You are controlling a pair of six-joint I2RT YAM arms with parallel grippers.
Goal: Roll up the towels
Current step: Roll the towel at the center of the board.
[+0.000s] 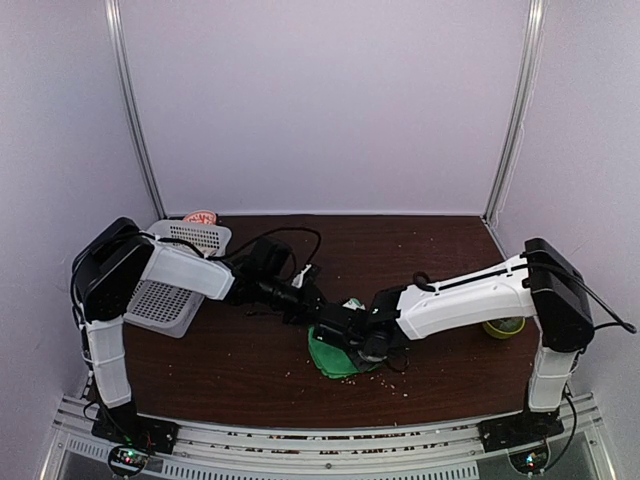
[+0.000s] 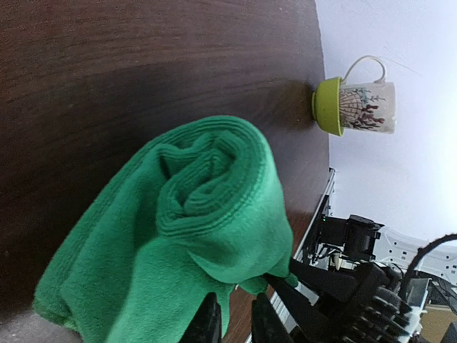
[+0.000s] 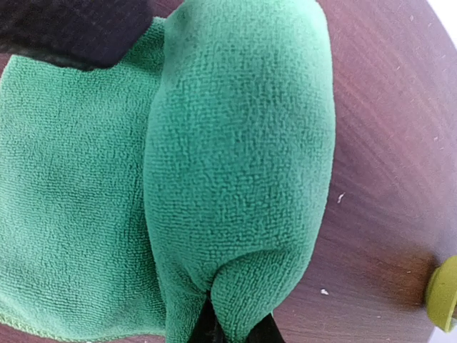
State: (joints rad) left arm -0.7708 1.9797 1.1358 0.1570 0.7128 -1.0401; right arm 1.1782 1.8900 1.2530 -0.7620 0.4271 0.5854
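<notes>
The bright green towel (image 1: 333,357) lies at the table's front middle, partly rolled. In the left wrist view its spiral roll end (image 2: 207,189) faces the camera. My left gripper (image 2: 232,314) is open beside the towel's edge, and my right gripper's dark fingers (image 2: 318,286) pinch the roll's lower corner beside it. In the right wrist view my right gripper (image 3: 235,325) is shut on the end of the green roll (image 3: 239,164), with flat green cloth (image 3: 71,207) to the left. Both grippers (image 1: 318,318) (image 1: 366,342) meet over the towel. The pinkish-beige printed towel (image 1: 200,216) peeks out behind the basket.
A white perforated basket (image 1: 175,275) stands at the left, partly under my left arm. A mug with a green inside (image 1: 503,327) lies near the right edge; it also shows in the left wrist view (image 2: 357,103) and right wrist view (image 3: 444,293). Crumbs dot the dark wood table (image 1: 430,250).
</notes>
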